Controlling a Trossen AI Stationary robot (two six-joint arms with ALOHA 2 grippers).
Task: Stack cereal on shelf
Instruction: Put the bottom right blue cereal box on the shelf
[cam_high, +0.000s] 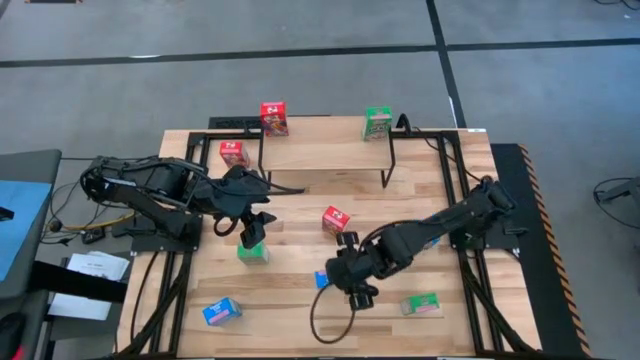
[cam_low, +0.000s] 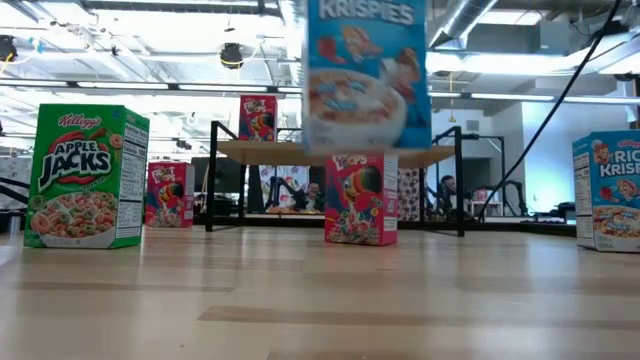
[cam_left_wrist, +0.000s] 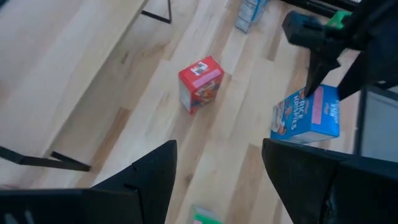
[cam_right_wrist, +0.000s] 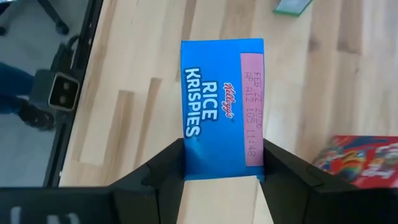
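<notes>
Right gripper (cam_right_wrist: 222, 180) clamps the blue box (cam_right_wrist: 222, 109), lifted off the table at 6 o'clock. Carry it toward 12, to the shelf (cam_high: 325, 155). Left gripper (cam_left_wrist: 217, 180) open, empty, at 9.

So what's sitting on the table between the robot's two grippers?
From above, a red cereal box lies on the table between the left gripper and right gripper.

The lifted blue cereal box (cam_low: 366, 72) is blurred, its top cut off.
</notes>
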